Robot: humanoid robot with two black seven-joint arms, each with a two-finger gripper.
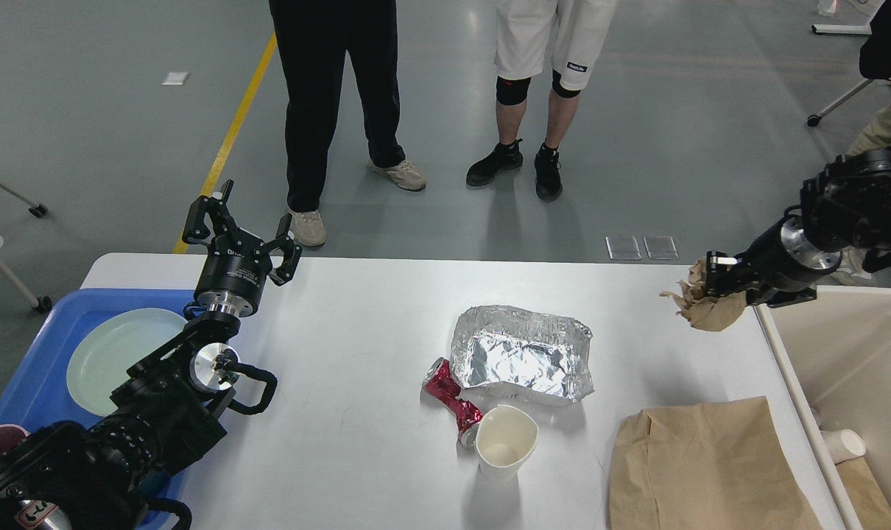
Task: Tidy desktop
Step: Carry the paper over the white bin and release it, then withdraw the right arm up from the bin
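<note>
1. Desktop [357, 309] fills the lower frame, white w/ rounded corners; long axis runs left-right across the view, short axis going away from the robot toward the standing people.
2. Right gripper [710, 283] is up above the desktop's far right corner, fingers clamped on a crumpled brown paper wad [703, 305]. Wad hangs clear of the surface.
3. Left gripper [241, 228] sits over the far left of the desktop, pointing up and away, fingers spread wide, nothing between them.
4. Centre: crinkled foil tray [523, 353], open side up. Just in front of it a crushed red can [453, 401] and a white paper cup [504, 442], cup touching the can's near end.
5. Front right: flat brown paper bag [703, 471] lying on the desktop, running off the bottom edge.
6. Left edge: blue tray [33, 368] w/ a pale green plate [110, 353] in it.
7. Right edge: beige bin [843, 353], a small white cup [843, 445] inside.
</note>
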